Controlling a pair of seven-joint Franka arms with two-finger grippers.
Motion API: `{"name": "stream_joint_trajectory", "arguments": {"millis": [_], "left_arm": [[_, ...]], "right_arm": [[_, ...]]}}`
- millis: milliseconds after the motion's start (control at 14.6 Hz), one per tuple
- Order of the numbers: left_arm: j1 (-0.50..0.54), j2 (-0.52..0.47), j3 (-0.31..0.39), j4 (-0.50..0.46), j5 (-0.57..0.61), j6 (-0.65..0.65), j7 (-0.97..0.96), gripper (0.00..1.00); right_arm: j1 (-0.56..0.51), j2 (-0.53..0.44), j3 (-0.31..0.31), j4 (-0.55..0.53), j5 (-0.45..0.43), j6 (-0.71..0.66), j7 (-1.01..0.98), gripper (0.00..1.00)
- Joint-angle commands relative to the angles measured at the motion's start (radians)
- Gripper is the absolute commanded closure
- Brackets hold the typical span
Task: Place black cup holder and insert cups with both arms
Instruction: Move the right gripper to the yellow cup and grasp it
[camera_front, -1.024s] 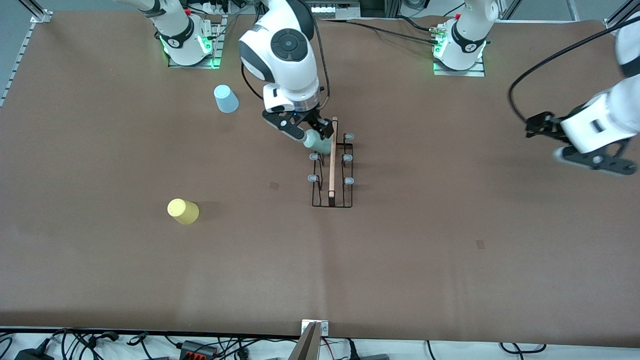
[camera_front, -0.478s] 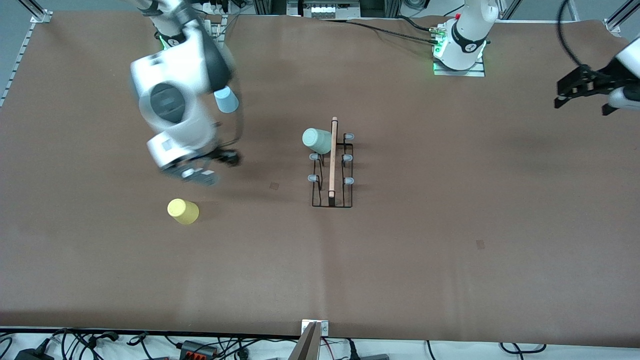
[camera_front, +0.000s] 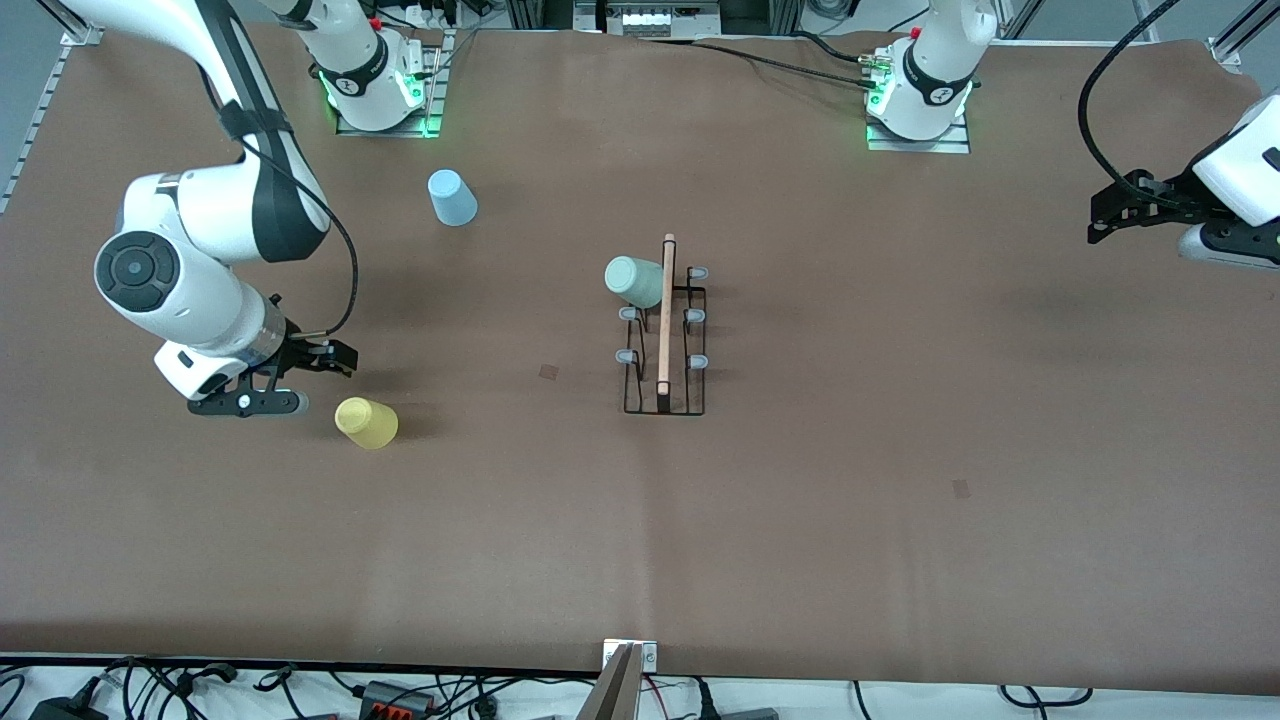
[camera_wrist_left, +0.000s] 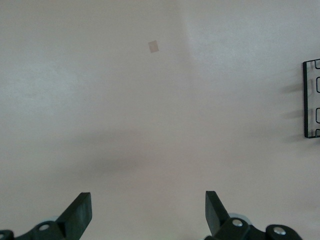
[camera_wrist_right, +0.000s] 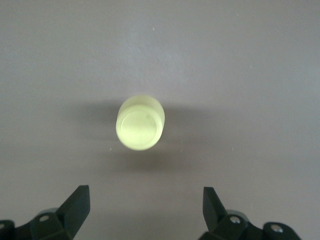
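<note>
Right gripper (camera_front: 290, 380) well above the bench (camera_front: 900, 520), just beside the yellow cup (camera_front: 366, 422), fingers spread, nothing held. Left gripper (camera_front: 1125, 205) up over the bench edge at the left arm's end, fingers spread too, empty.

One rack (camera_front: 665, 340) mid-bench, six pegs. Three cups: mint (camera_front: 634, 281) on a rack peg, yellow upside down toward the right arm's end, blue (camera_front: 452, 197) farther from the front camera, near the right arm's base.

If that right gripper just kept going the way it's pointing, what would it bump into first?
Most likely the yellow cup. The right gripper is open, and in its wrist view the cup sits centred ahead between the fingers, with only bare table around it. How far off is unclear.
</note>
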Motion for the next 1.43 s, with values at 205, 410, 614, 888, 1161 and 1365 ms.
{"name": "stream_joint_trajectory", "arguments": {"millis": [205, 410, 614, 888, 1161, 1365], "left_arm": [[-0.003, 0.008, 0.002, 0.027, 0.014, -0.006, 0.001, 0.0], [-0.003, 0.008, 0.002, 0.027, 0.014, -0.006, 0.001, 0.0], [-0.003, 0.008, 0.002, 0.027, 0.014, -0.007, 0.001, 0.0], [-0.003, 0.008, 0.002, 0.027, 0.014, -0.007, 0.0, 0.0], [-0.003, 0.008, 0.002, 0.027, 0.014, -0.007, -0.005, 0.0], [-0.003, 0.008, 0.002, 0.027, 0.014, -0.007, -0.005, 0.0]], "right_arm": [[0.012, 0.083, -0.009, -0.041, 0.004, 0.185, -0.061, 0.0], [0.01, 0.119, -0.009, -0.044, 0.004, 0.266, -0.061, 0.0], [0.01, 0.158, -0.015, -0.044, 0.004, 0.355, -0.061, 0.0], [0.013, 0.192, -0.017, -0.044, 0.004, 0.391, -0.061, 0.0], [0.013, 0.211, -0.017, -0.044, 0.005, 0.417, -0.06, 0.0], [0.013, 0.218, -0.017, -0.044, 0.005, 0.417, -0.055, 0.19]]}}
